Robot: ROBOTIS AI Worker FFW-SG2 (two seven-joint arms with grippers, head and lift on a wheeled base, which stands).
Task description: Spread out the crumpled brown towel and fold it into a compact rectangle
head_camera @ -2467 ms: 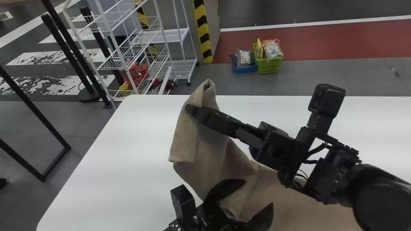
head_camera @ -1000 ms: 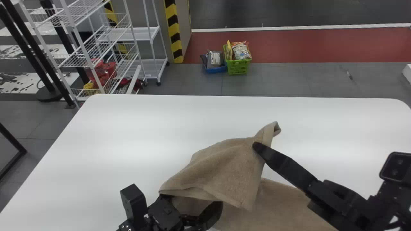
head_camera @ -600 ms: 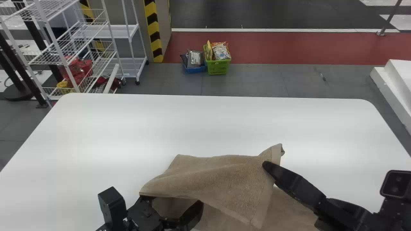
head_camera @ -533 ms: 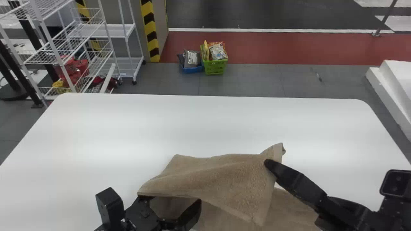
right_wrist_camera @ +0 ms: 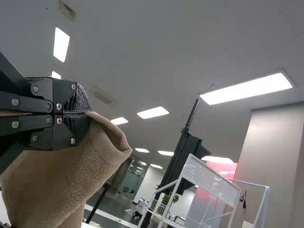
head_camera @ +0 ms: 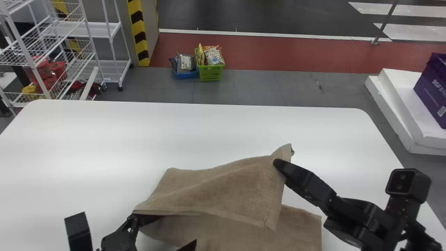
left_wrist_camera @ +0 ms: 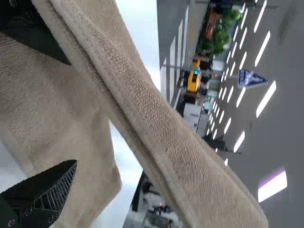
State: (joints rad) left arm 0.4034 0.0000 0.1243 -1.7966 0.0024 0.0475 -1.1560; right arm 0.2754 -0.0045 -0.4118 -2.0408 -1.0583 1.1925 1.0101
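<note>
The brown towel (head_camera: 223,188) is partly raised over the white table, its upper layer draped from the right gripper toward the left one, its lower part on the tabletop. My right gripper (head_camera: 278,163) pinches its raised corner; in the right wrist view the right gripper (right_wrist_camera: 85,114) is shut on the towel (right_wrist_camera: 61,185). My left gripper (head_camera: 174,232) is at the towel's left front, its fingers spread apart, one beneath the upper layer's edge. In the left wrist view the left gripper (left_wrist_camera: 54,116) stands open, with towel (left_wrist_camera: 156,133) passing across one finger.
The white table (head_camera: 87,146) extends behind and left of the towel. Beyond it stand a wire rack (head_camera: 59,52), a green basket (head_camera: 210,72) and a blue basket (head_camera: 185,74) on the floor. White blocks (head_camera: 400,104) with a purple box (head_camera: 433,87) are at the right.
The head view has swung to the right. My right gripper has carried the towel corner to the right, and the left gripper's fingers have stayed spread.
</note>
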